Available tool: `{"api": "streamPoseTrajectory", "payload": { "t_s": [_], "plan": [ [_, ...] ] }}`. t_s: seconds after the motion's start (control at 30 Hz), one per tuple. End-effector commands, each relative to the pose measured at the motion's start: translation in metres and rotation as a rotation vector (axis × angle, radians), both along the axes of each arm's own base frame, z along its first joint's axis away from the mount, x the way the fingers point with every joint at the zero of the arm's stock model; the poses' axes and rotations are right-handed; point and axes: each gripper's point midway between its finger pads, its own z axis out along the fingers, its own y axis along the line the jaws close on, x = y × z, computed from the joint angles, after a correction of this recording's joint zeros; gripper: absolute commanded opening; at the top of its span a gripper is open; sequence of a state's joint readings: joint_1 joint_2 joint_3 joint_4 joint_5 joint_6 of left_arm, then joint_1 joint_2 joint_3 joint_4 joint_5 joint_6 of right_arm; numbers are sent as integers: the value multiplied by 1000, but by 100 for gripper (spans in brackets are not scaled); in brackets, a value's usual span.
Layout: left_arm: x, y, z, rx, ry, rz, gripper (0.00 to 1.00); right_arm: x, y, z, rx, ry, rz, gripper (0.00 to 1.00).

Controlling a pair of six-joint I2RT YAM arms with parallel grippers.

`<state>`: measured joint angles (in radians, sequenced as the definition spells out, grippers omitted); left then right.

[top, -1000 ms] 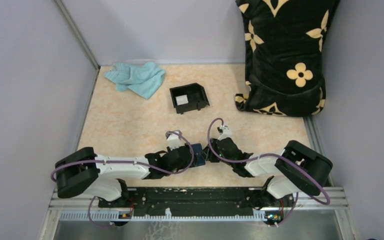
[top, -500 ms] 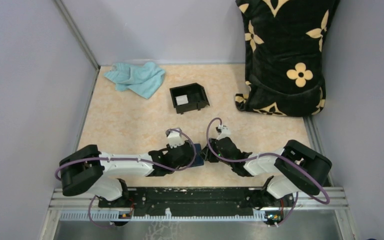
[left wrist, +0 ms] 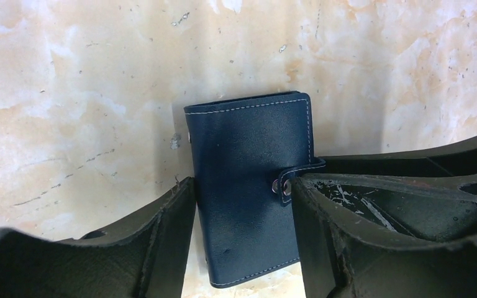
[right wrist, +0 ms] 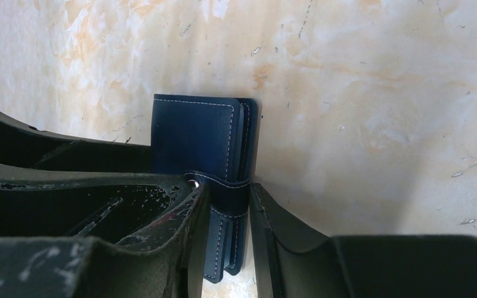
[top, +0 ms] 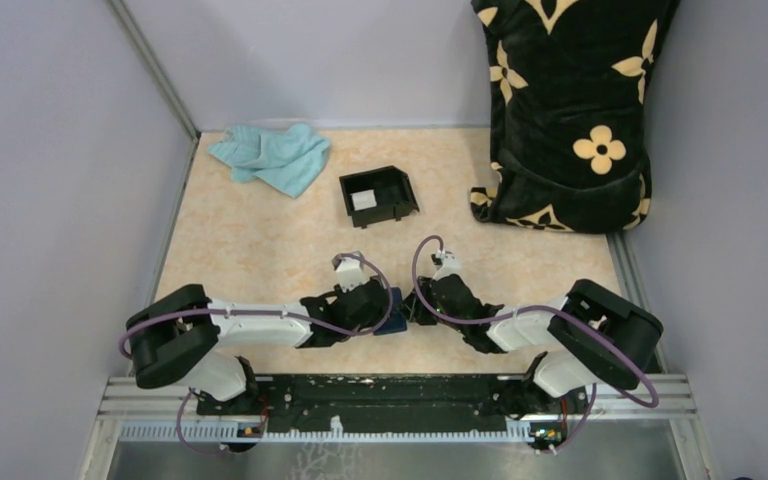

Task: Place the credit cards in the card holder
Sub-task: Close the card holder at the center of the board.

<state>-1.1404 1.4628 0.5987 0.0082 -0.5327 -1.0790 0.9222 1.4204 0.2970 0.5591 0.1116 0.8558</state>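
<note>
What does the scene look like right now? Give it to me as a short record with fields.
card holder: closed, tab wrapped across its edge, held between both grippers
left gripper: fingers on its two long edges
right gripper: pinching its thickness at the tab
black box: open-topped, one pale card inside
teal cloth: crumpled, far left
patterned bag: far right corner

**A:** Bright, even light from overhead. The table [top: 260, 250] shows only soft, faint shadows under the arms.

**B:** And the wrist views?

**A:** The card holder [left wrist: 248, 180] is sharp, with a dull sheen on its face. The fingers [left wrist: 161, 248] at the near edge are dark and blurred, and a grey shadow lies beside them.
</note>
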Motion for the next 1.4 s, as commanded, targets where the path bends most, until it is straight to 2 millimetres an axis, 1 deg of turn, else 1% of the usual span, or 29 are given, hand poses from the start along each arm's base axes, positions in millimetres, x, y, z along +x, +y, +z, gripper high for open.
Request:
{"api": "streamPoseTrajectory", "payload": {
  "t_s": [0.0,0.2,0.47,0.7,0.93,1.37],
  "plan": [
    [0,-5,-5,2,20,-18,64,-40,-36,-57,-226,159,63,30],
    [2,-6,-4,-1,20,-18,63,-41,-38,-59,-232,161,64,30],
    [-2,-2,-8,-7,37,-13,60,-41,-37,-59,-231,163,64,30],
    [-6,-2,-11,-12,51,-25,58,-41,-37,-60,-231,163,63,30],
    [-9,-8,-13,-12,63,-64,58,-42,-38,-60,-235,165,65,30],
    [-17,-17,-22,27,102,-144,58,-41,-37,-60,-236,164,66,30]
  ]
}}
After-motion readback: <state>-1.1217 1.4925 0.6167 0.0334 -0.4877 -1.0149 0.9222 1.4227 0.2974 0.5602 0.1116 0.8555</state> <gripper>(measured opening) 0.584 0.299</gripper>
